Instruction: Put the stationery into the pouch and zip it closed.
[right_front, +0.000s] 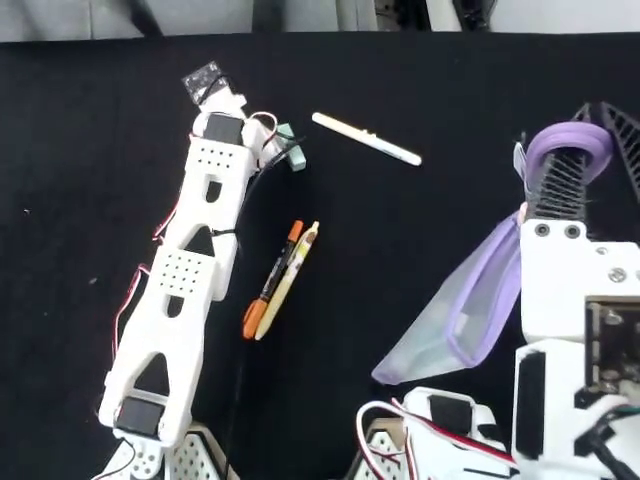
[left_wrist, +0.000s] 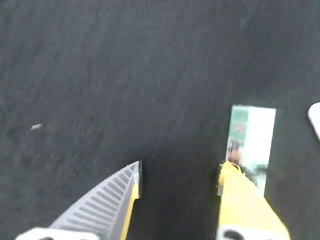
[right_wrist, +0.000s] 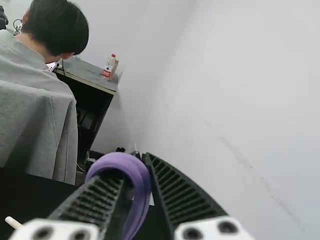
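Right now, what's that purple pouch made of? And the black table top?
The pouch: probably soft plastic, see-through with a slight sheen; the dark table shows through it and it sags from the right claw. Table top: likely matte black cloth, fuzzy with no shine.

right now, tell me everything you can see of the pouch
The pouch is a soft, translucent lavender bag with a darker purple band along its edge. The right gripper is shut on a fold of that band, so the pouch hangs slanted, its lower corner down toward the black table. Whether that corner touches the table, and whether the zip is open, I cannot tell.
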